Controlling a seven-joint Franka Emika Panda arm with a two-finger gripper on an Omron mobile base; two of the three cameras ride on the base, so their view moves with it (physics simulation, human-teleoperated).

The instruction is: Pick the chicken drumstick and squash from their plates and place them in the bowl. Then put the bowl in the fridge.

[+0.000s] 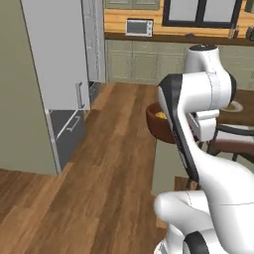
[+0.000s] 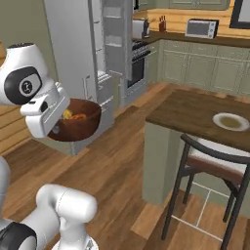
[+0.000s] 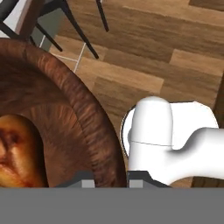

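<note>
Carrying: the gripper [image 3: 110, 177] is clenched on the rim of the bowl [image 2: 78, 126], 1 finger on each side of the thick wall, and the bowl hangs in the air over the wooden floor [image 1: 99, 188], well clear of the counter [image 2: 195, 114].
Grip choice: pinching the wall at the rim looks like the sensible hold on a deep, thick-walled bowl, too wide to span whole.
Bowl attitude: roughly level, mouth up, which keeps the load from spilling.
Contents: the chicken drumstick [image 3: 15, 153] shows glossy orange-brown against the inner wall in the hand view; a yellow patch, likely the squash [image 2: 68, 114], sits beside it in the right base view.
Plates: 1 pale plate [image 2: 231, 121] lies bare on the counter; the other I cannot make out.
Fridge: the fridge [image 1: 57, 54] stands ahead to the left, upper door swung open, white shelves showing in the right base view.
Stage: both foods appear loaded, so my read is the haul to the fridge.
Risk: a rim pinch holds the weight off-centre, so any tilt could roll the food out.
</note>
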